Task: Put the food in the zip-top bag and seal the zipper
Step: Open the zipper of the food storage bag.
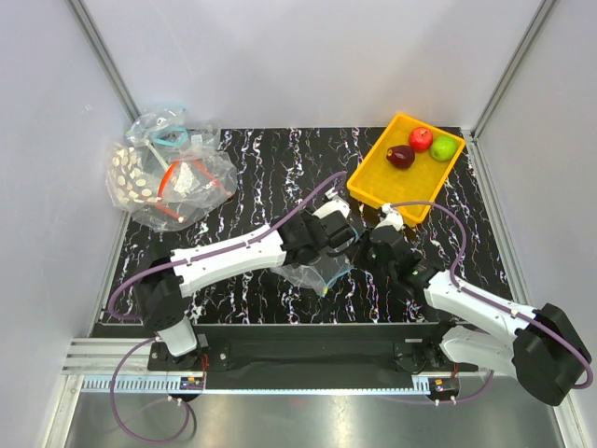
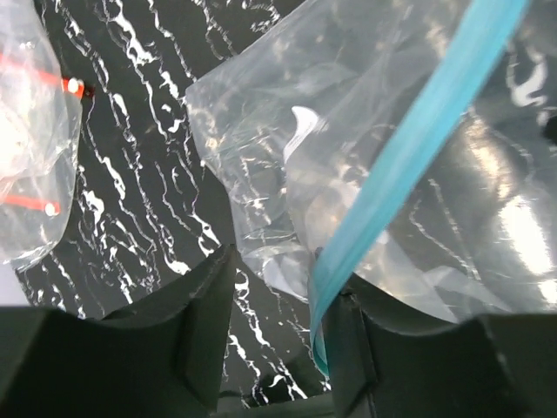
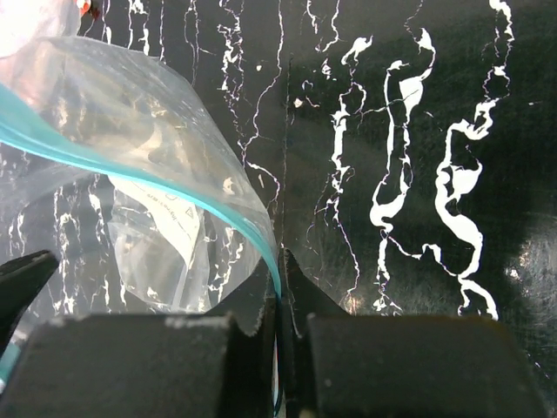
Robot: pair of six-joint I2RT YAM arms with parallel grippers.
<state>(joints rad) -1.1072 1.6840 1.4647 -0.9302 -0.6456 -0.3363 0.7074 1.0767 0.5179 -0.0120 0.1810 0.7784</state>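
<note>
Top view: a yellow tray [image 1: 390, 183] sits at the far right of the black marbled worktop [image 1: 270, 159]. All three pieces of food lie in the tray's far end, none in the bag. The red fruit [image 1: 421, 139] is in the middle, the green fruit [image 1: 443, 147] touches it on the right, and the maroon fruit [image 1: 400, 156] is just beside it on the left.

The zip-top bag [image 1: 312, 273] hangs crumpled just in front of the tray's near-left corner, between the two arms. A heap of other clear bags [image 1: 168, 177] with red-orange strips lies well to the left of the tray.

Left wrist view: the left end effector [image 2: 277, 283] has its fingers spread. The teal zipper [image 2: 409, 148] runs down into the gap, along the inner face of one finger [image 2: 348, 340]. No pinch on it is visible.

Right wrist view: the right end effector [image 3: 280, 266] has its fingers pressed together on the end of the zipper strip. The clear film of the bag billows away to the left.
</note>
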